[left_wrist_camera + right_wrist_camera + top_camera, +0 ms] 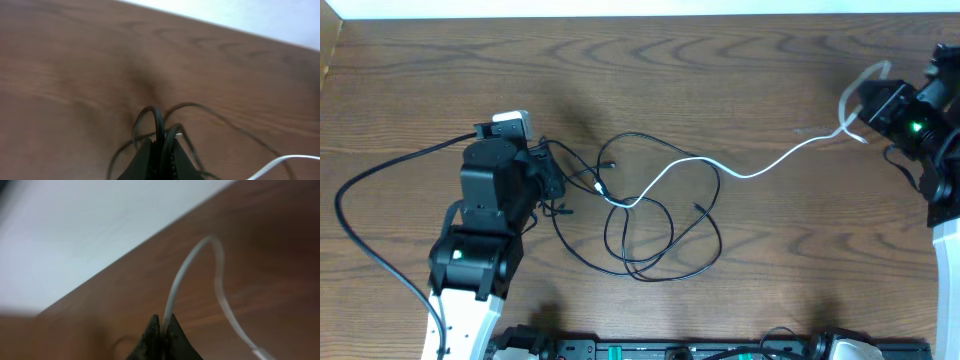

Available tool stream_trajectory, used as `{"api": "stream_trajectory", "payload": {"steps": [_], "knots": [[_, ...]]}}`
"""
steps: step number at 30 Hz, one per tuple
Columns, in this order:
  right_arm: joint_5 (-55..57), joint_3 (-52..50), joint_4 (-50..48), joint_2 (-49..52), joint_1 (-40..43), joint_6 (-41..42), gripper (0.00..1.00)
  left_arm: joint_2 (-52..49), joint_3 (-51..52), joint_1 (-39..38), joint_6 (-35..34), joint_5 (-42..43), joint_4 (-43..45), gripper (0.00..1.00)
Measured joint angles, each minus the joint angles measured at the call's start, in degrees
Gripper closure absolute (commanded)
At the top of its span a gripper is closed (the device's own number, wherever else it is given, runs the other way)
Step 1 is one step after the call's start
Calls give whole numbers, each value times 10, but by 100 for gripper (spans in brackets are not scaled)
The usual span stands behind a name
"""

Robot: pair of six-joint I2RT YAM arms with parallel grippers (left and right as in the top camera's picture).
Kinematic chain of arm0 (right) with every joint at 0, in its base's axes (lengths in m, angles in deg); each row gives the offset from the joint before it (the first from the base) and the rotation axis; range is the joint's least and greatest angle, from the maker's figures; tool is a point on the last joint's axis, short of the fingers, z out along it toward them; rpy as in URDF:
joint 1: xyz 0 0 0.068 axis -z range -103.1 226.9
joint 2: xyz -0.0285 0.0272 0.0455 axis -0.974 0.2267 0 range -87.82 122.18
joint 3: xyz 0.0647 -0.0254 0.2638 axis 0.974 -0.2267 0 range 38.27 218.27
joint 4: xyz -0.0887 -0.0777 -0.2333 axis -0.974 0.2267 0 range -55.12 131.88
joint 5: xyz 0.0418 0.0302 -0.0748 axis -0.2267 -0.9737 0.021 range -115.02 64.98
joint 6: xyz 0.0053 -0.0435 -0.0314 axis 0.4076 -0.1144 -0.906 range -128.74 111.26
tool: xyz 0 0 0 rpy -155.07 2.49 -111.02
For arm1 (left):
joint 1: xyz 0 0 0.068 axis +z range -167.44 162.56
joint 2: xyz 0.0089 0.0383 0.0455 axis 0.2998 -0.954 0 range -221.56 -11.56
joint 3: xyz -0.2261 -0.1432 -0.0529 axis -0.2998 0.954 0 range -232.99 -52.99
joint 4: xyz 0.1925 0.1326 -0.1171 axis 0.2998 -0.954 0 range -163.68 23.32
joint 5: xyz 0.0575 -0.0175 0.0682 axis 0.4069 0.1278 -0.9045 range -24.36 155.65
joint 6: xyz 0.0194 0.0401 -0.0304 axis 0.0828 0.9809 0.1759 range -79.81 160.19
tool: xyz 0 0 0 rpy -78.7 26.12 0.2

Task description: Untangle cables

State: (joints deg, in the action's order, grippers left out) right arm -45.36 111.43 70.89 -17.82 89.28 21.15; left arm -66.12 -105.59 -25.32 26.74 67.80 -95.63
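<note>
Thin black cables [650,235] lie in loose overlapping loops at the middle of the wooden table. My left gripper [556,182] sits at their left end, shut on black cable strands [159,120] that loop up between its jaws [162,144]. A white cable [760,170] runs from the tangle up to the far right, where my right gripper [857,108] is shut on it. In the right wrist view the white cable [186,267] rises from the closed gripper [163,320] and arcs back down. Part of the white cable [285,162] shows at the left wrist view's lower right.
A thick black lead [380,175] curves across the table left of the left arm. The table's far edge [640,14] meets a white surface. Dark equipment [670,350] lines the near edge.
</note>
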Motion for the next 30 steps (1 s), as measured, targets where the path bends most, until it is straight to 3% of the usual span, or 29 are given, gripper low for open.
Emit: {"api": "stream_trajectory", "payload": {"steps": [8,15,24,30], "knots": [[379,0,11,-61,55,57,99,-21,0,0,2,-56,-6,92],[577,0,-14,-145,122,130,98,-21,0,0,2,-66,-5,92],[636,0,-37,-145,240,205,98,-21,0,0,2,-68,-5,92],[535,0,-33,-138,245,227,99,-21,0,0,2,-68,-5,92]]}}
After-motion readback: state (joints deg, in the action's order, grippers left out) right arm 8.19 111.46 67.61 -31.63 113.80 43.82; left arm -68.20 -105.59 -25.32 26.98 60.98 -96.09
